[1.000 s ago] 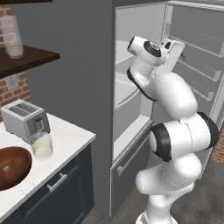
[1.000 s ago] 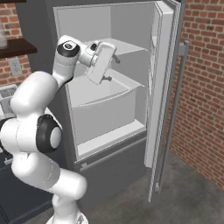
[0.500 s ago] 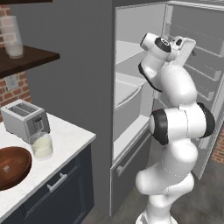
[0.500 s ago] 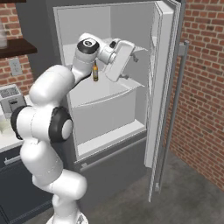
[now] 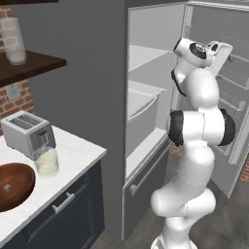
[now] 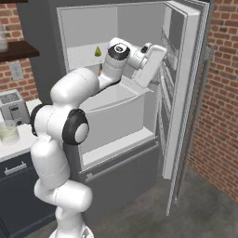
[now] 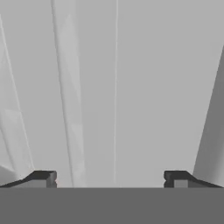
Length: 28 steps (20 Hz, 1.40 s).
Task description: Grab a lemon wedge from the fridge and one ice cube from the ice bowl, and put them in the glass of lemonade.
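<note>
The fridge (image 6: pixel 88 28) stands open, its door (image 6: pixel 183 93) swung to the right. The lemon wedge (image 6: pixel 98 51), tiny and yellow-green, sits on the upper shelf at the back left. My arm reaches into the upper compartment, and its hand (image 6: pixel 151 65) is to the right of the wedge, near the door side. In the hand view my gripper (image 7: pixel 110 179) is open, with only pale grey fridge wall between its fingertips (image 7: pixel 43 178). On the counter, the glass of lemonade (image 5: pixel 46 161) stands beside the wooden ice bowl (image 5: pixel 22 192), which holds an ice cube (image 5: pixel 7 187).
A toaster (image 5: pixel 26 133) sits behind the glass on the white counter (image 5: pixel 73 155). A frosted glass (image 5: pixel 14 41) stands on the dark wall shelf above. A pale drawer (image 6: pixel 116 111) fills the fridge's middle. The door's long bar handle (image 6: pixel 202 93) faces a brick wall.
My arm has swung to the right, carrying the hand from in front of the shelf toward the door side. The jaws have stayed open.
</note>
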### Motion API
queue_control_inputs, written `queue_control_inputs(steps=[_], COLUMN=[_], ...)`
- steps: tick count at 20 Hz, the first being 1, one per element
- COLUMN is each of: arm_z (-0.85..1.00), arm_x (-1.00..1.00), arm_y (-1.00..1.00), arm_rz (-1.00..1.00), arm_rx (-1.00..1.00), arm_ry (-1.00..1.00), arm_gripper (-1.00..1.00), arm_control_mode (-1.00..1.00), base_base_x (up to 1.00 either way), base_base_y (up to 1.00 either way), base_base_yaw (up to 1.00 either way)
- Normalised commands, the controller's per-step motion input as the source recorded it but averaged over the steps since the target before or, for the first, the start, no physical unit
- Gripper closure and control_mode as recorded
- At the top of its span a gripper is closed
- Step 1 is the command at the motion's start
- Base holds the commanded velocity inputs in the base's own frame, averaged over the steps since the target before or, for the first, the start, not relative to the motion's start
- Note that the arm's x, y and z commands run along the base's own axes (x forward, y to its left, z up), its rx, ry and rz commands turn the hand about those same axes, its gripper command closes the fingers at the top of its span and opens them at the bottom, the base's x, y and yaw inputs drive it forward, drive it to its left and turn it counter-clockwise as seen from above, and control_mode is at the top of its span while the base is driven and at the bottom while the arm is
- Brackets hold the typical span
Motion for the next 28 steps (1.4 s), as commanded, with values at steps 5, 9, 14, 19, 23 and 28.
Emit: queue_control_inputs(steps=[5,9,14,19,23,28], arm_z=[0.0,0.0,0.23,0.26,0.32,0.15], arm_x=[0.28,0.33,0.04,0.13,-0.55,-1.0], arm_y=[-1.0,-0.99,-0.37,-0.27,0.06,0.42], arm_rz=[0.0,0.0,0.0,0.0,0.0,0.0], arm_rx=[0.0,0.0,0.0,-0.03,0.0,0.0], arm_ry=[0.0,0.0,0.0,0.0,-0.02,-0.06], arm_gripper=[-1.0,-1.0,-1.0,-1.0,-1.0,-1.0], arm_control_mode=[-1.0,-1.0,-1.0,-1.0,-1.0,-1.0], base_base_x=[0.0,0.0,0.0,0.0,0.0,0.0], base_base_y=[0.0,0.0,0.0,0.0,0.0,0.0], base_base_yaw=[0.0,0.0,0.0,0.0,0.0,0.0])
